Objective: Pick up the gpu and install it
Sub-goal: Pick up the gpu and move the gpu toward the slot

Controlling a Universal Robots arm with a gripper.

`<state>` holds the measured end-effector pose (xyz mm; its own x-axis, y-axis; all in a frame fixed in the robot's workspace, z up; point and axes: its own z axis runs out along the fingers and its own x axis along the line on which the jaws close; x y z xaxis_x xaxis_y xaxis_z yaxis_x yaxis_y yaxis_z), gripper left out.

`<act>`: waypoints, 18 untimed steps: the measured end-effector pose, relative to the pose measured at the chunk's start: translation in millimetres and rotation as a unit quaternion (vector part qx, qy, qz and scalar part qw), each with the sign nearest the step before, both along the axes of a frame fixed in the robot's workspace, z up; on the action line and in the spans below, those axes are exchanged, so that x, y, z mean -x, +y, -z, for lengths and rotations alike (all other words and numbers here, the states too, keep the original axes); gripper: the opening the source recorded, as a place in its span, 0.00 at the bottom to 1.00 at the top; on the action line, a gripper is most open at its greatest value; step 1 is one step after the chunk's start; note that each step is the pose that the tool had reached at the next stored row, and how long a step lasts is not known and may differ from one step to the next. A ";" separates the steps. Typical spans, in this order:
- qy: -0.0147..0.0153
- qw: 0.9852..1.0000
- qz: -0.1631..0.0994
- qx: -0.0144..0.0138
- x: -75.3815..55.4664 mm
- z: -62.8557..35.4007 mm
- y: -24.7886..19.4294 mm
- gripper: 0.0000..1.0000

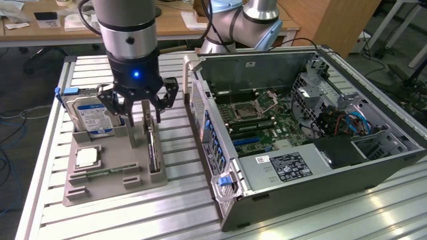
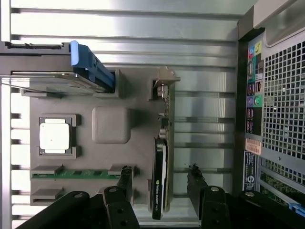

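The gpu (image 1: 153, 146) is a thin dark card standing on edge in a slot on the side of the grey parts tray (image 1: 113, 186) that faces the computer. In the wrist view the gpu (image 2: 159, 183) runs lengthwise, with its silvery metal bracket (image 2: 165, 90) at the far end. My gripper (image 1: 143, 122) hangs directly over the card. It is open, and in the wrist view the gripper (image 2: 159, 172) has one dark finger on each side of the card, apart from it. Nothing is held.
The tray also carries a boxy hard drive (image 1: 92, 117), a square silver CPU (image 1: 87, 157) and a green memory stick (image 2: 71, 174). The open computer case (image 1: 373, 165) lies at the exterior view's right with its motherboard (image 1: 257, 132) exposed. The case's rear panel (image 2: 276, 119) stands close beside the tray.
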<state>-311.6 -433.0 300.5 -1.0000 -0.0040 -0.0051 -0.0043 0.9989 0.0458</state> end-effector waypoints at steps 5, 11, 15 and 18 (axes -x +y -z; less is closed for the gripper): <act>0.000 1.000 0.000 0.000 -0.1 9.1 -0.3 0.59; 0.000 1.000 0.000 0.000 -0.9 23.6 -2.1 0.59; 0.000 1.000 0.001 0.000 -1.0 29.9 -4.3 0.59; 0.000 1.000 0.002 0.000 -1.2 33.8 -5.1 0.59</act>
<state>-310.4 -438.1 266.7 -1.0000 -0.0003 -0.0051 -0.0005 0.9990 0.0457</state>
